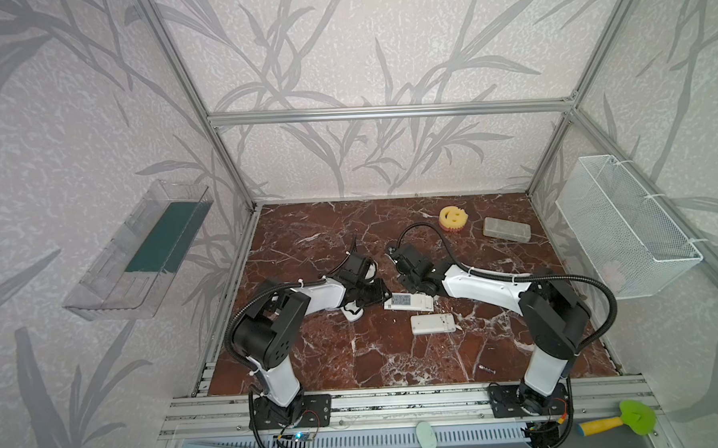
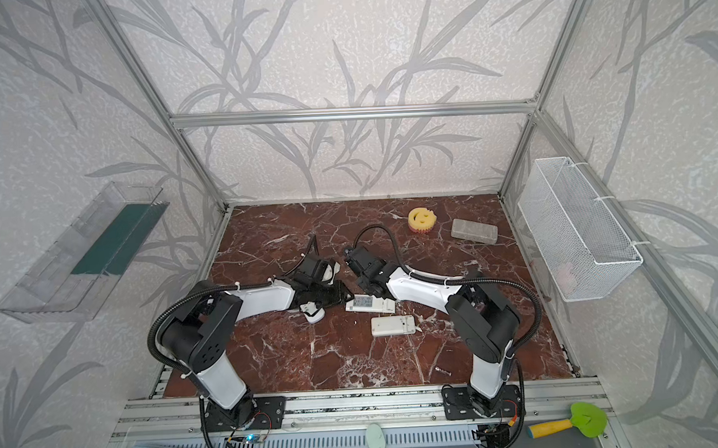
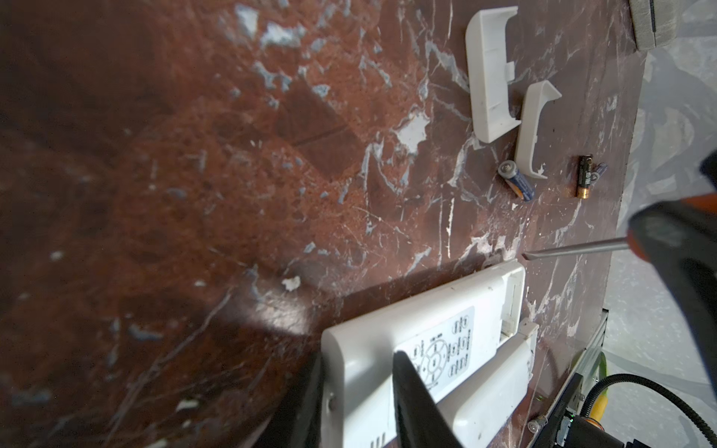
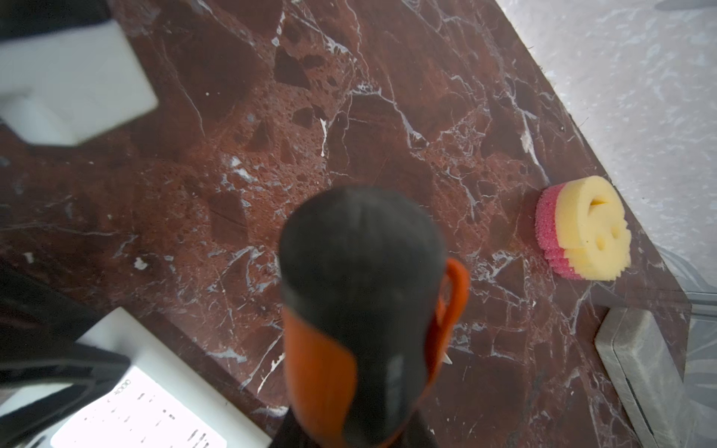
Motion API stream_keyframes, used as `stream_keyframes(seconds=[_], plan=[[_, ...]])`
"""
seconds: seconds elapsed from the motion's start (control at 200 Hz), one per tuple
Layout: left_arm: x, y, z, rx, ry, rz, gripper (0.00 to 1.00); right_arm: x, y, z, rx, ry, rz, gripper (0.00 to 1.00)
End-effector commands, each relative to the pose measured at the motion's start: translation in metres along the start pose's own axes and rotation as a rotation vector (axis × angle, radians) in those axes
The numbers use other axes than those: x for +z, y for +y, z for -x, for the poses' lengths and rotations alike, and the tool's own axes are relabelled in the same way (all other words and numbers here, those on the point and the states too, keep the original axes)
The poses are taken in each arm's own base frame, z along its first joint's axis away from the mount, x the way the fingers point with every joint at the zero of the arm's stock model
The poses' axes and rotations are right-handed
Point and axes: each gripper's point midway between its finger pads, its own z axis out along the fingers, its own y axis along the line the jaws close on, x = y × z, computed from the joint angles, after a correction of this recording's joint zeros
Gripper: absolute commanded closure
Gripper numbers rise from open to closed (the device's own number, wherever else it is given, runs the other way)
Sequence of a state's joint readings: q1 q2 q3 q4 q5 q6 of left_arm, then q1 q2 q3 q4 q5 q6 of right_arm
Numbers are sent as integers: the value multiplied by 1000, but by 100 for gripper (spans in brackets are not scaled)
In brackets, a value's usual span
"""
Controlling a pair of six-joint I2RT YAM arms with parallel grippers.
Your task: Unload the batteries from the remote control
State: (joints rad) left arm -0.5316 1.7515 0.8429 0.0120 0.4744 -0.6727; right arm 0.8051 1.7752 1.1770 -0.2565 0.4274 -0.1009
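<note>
My left gripper [image 3: 359, 360] is shut on one end of a white remote control [image 3: 426, 329], which lies on the marble table [image 1: 334, 359]. Its far end is uncovered, and I see no battery in it. A second white remote [image 3: 492, 380] lies alongside. My right gripper [image 4: 349, 438] is shut on an orange-and-black screwdriver [image 4: 361, 310]. Its tip [image 3: 531, 256] hovers just off the held remote's open end. Beyond lie two white covers [image 3: 490, 73], a blue battery [image 3: 518, 180] and a black-and-gold battery [image 3: 584, 176]. Another battery [image 1: 485, 369] rests near the table's front edge.
A yellow smiley sponge [image 1: 453, 217] and a grey block [image 1: 506, 229] sit at the back right. A white wire basket [image 1: 624, 226] hangs on the right wall and a clear tray [image 1: 142, 251] on the left wall. A green-and-yellow tool [image 1: 624, 419] lies on the front rail.
</note>
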Motion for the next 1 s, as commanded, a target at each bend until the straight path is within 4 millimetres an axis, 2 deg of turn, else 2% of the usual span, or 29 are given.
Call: stream_keyframes(seconds=[0.0,0.085,0.17,0.28,0.355,0.42,0.53,0.555,0.605,0.64,0.655,0.83,0.855,0.995], plan=[[0,26,-25,-29,94,98,65,-38,-25,33,71,-106,-28,100],[-9,16,-13,6,71,86,61,-52,-31,38,102,-132,-23,100],[-23,6,1,54,43,93,49,-65,-35,43,153,-163,4,100],[-50,0,23,119,-33,173,37,-76,-33,44,230,-183,62,100],[-73,7,39,141,-116,281,32,-75,-27,39,288,-154,129,100],[-100,27,51,109,-203,436,31,-74,-12,38,336,-139,213,100],[-145,58,61,76,-332,661,29,-72,32,36,409,-96,439,100],[-153,64,62,65,-362,698,27,-72,40,35,427,-82,475,100],[-164,72,60,45,-390,731,16,-69,56,30,454,-50,530,100],[-165,77,56,29,-379,725,3,-67,65,28,470,-38,558,100],[-165,78,54,22,-368,719,1,-66,69,27,474,-32,570,100],[-147,98,35,-96,-206,672,0,-63,113,22,495,37,686,100],[-143,99,33,-105,-188,666,0,-56,123,15,496,73,699,100],[-119,101,26,-144,-95,632,1,-48,148,-2,476,149,733,100]])
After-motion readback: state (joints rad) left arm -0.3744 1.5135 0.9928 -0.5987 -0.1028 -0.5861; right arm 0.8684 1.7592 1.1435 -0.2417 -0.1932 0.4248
